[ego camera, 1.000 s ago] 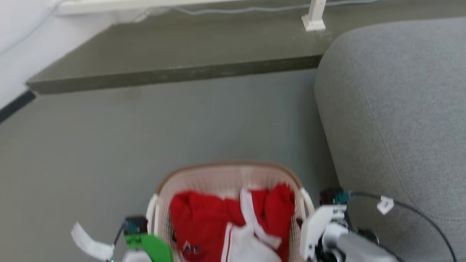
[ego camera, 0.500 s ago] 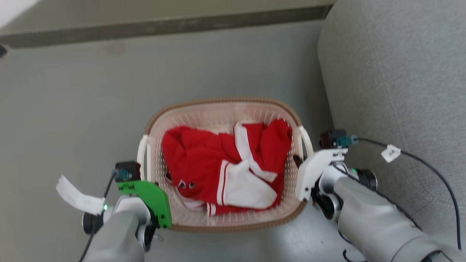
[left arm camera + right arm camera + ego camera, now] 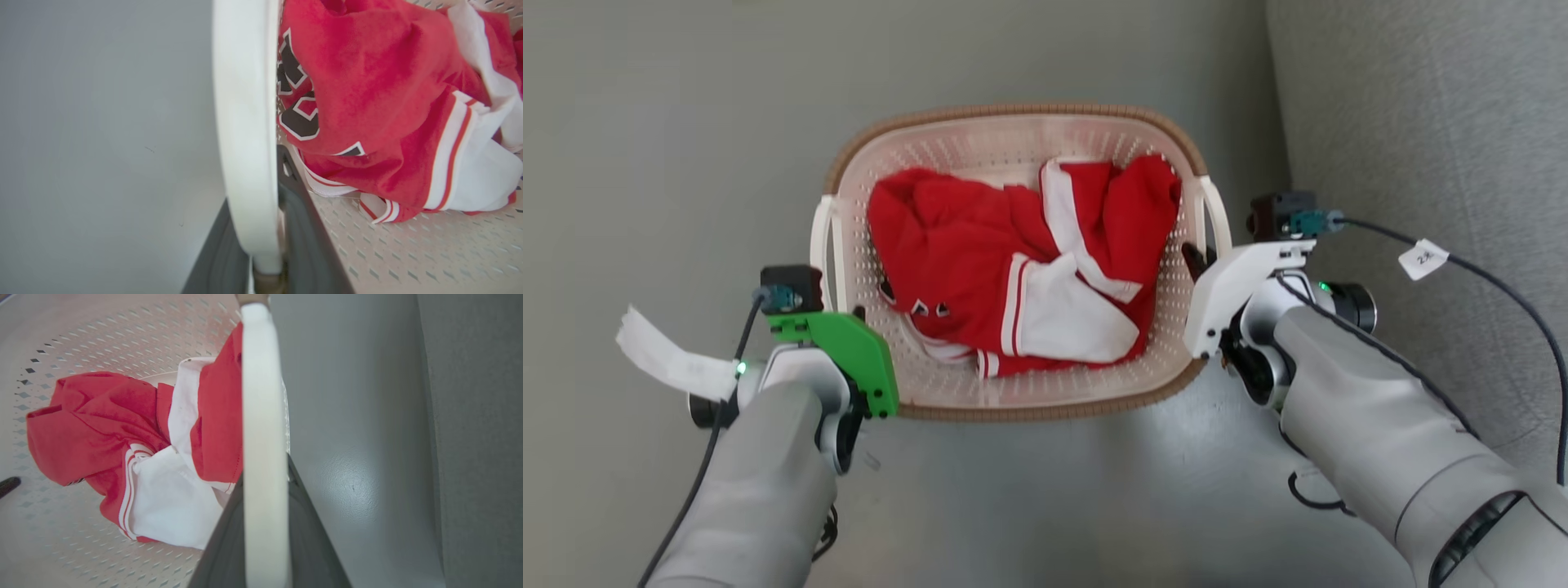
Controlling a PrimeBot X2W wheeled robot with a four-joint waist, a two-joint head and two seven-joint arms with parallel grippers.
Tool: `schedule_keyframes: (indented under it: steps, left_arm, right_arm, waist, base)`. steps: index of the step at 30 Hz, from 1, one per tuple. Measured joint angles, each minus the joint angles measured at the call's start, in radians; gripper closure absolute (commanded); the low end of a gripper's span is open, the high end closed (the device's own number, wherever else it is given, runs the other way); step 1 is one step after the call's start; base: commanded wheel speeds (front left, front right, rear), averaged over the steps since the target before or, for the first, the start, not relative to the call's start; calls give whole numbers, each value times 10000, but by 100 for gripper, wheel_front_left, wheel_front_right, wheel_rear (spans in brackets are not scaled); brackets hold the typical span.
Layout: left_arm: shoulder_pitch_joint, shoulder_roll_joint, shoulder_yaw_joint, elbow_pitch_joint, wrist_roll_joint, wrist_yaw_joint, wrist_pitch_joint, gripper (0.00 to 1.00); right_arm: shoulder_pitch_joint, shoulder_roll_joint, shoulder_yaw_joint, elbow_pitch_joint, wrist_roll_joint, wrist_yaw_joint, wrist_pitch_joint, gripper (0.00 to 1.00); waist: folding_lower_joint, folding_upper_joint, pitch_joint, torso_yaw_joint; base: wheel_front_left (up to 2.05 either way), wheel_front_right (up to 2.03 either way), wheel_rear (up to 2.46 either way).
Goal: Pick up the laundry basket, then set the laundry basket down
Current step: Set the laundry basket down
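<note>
The laundry basket (image 3: 1013, 110), cream perforated plastic with a brown rim, hangs low between my two arms over the grey floor. It holds a red and white garment (image 3: 1013, 261). My left gripper (image 3: 848, 314) is at the basket's left handle (image 3: 821, 237). In the left wrist view the white handle (image 3: 245, 122) runs between the dark fingers (image 3: 306, 245), which are shut on it. My right gripper (image 3: 1199, 265) is at the right handle (image 3: 1217, 212). In the right wrist view its fingers (image 3: 310, 539) clamp that handle (image 3: 261, 396).
A grey sofa (image 3: 1421, 122) stands close on the right, right beside my right arm and its cable (image 3: 1486, 278). Grey floor (image 3: 670, 122) stretches to the left and ahead of the basket. A white paper tag (image 3: 662, 359) hangs off my left wrist.
The camera has tilted down, so the whole picture has shifted and the step at the back has left the view. Both grippers stay at the basket's handles.
</note>
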Motion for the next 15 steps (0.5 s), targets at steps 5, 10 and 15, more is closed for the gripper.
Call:
schedule_keyframes:
  steps: [5, 10, 15]
  left_arm:
    - [-367, 0, 17, -27, 54, 50, -71, 100]
    - [-747, 6, 50, -50, 59, 56, -150, 100]
    - [-1228, 90, 75, -104, 157, 77, -228, 100]
  right_arm:
    - [-325, -10, -96, 35, 2, 0, -171, 100]
    - [-671, -58, -136, 29, 2, 0, -270, 100]
    - [-1120, -65, -196, 6, 2, 0, -458, 100]
  waist:
    - [0, 0, 642, 51]
    - [1, 0, 1283, 87]
    - [0, 0, 1925, 99]
  base:
    - [0, 0, 0]
    - [0, 0, 0]
    - [0, 0, 0]
